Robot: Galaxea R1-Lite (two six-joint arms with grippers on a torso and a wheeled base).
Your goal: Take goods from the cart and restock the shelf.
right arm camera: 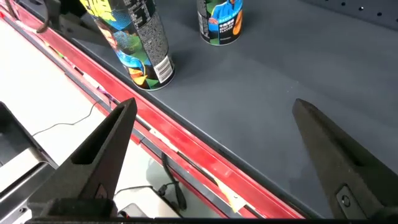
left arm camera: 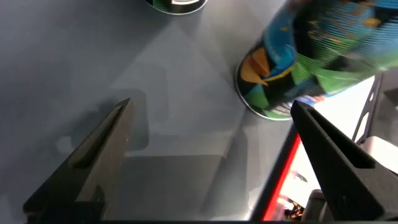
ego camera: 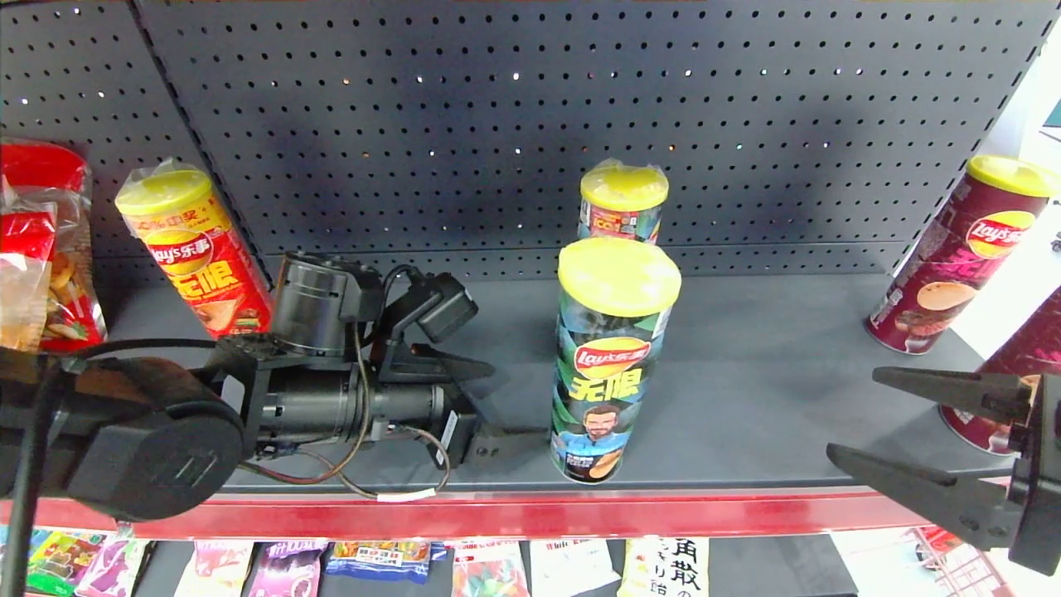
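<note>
While the left gripper (ego camera: 504,402) is hanging wide open and empty beside the green crisp tube (ego camera: 609,373), which is standing upright at the front edge of the shelf (ego camera: 763,390) and touched by one finger near its base, it is moving slowly, the right gripper (ego camera: 855,413) likewise gaping empty.

The left gripper (ego camera: 518,400), fingers apart, sits beside the green chip can (ego camera: 613,365) on the shelf (ego camera: 746,398).

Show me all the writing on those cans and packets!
Tall green yellow-lidded cardboard can: round red logo, big yellow characters.
Red yellow-lidded can: logo, yellow characters.
Maroon yellow-lidded can: logo.
White packet below: black characters.
Rear can, other packets: too small to read.
</note>
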